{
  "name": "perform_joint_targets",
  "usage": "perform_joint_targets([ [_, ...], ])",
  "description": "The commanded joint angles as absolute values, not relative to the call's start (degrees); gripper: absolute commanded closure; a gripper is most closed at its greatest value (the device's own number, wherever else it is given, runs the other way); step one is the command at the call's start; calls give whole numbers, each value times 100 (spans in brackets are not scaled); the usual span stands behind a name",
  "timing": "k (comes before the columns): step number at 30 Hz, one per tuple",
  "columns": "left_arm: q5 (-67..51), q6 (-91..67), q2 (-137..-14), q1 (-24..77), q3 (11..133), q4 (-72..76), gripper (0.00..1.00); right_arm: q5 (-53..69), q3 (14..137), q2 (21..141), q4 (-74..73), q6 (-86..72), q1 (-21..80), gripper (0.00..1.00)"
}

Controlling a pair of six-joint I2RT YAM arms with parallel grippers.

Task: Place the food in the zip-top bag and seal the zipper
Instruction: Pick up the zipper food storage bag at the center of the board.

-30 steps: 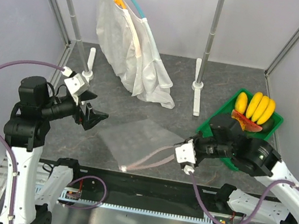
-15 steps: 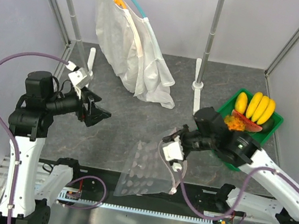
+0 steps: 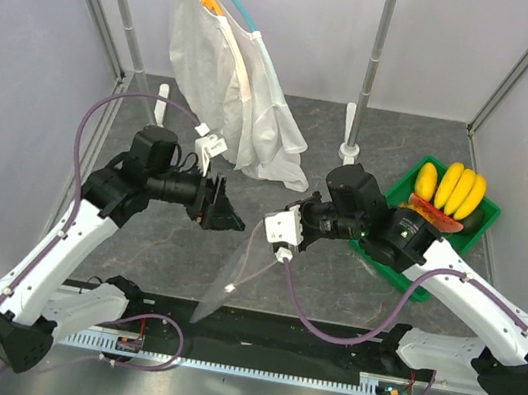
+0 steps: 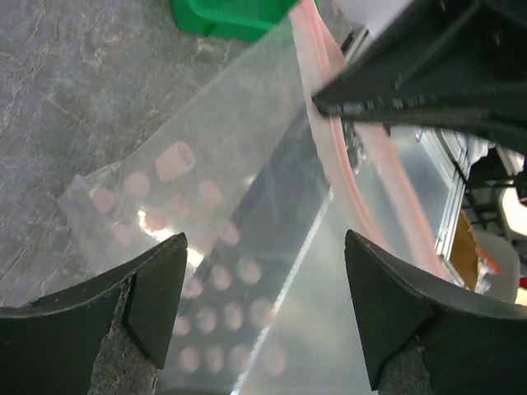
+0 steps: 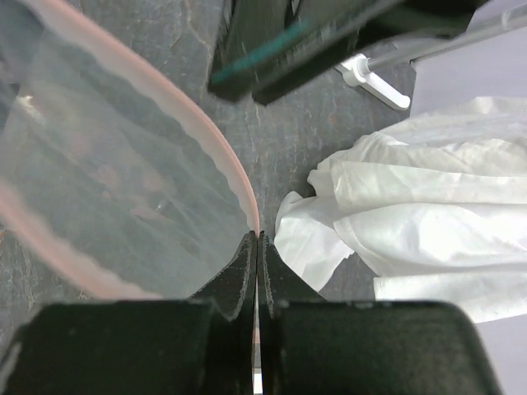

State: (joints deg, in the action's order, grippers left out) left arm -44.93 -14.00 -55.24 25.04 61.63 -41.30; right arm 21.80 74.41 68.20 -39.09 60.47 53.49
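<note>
Right now the clear, soft zip-top bag with faint pinkish dots hangs over the near middle of the dark stone-patterned table. It dangles from my right gripper, whose jaws are pressed fully together on the pinkish zipper strip at one spot on the mouth edge. I cannot tell whether its lower corner touches the table. My left gripper sits just beside the bag with its jaws spread wide and holding nothing, the film and strip framed in the gap. My worry is that single pinch: the film looks slippery, and a quick swing could twist the mouth away from the left jaws or pull the strip free. If the left jaws close across both lips instead of one, I judge the mouth will be clamped flat with no way in. If they close below the strip, they may just slide on the film. The yellow toy banana bunch and red watermelon slice sit in the green plastic tray, well apart at the right. The arm nearest them is busy holding the bag. The white garment hangs behind and could snag a cable.
</note>
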Motion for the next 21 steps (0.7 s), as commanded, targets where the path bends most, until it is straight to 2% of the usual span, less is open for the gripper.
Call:
perform_joint_targets([
  [1,-4096,-2513,-5853,2777,6609,-3147,15,2056,7673,6750,-3700,5598,5379,100],
  [5,-3991,-2646,-5889,3189,6644,-2953,14,2136,7506,6627,-3612,5739,5370,100],
  [10,-3972,-2312,-5608,3252,6399,-3023,14,2197,7506,6671,-3577,5836,5370,100],
  [16,-3859,-1820,-5765,3401,6592,-3682,18,2198,7541,6802,-3542,5871,5370,100],
  [21,-3385,-1600,-5783,3682,6671,-3884,17,2101,7716,7040,-3647,5862,5370,100],
])
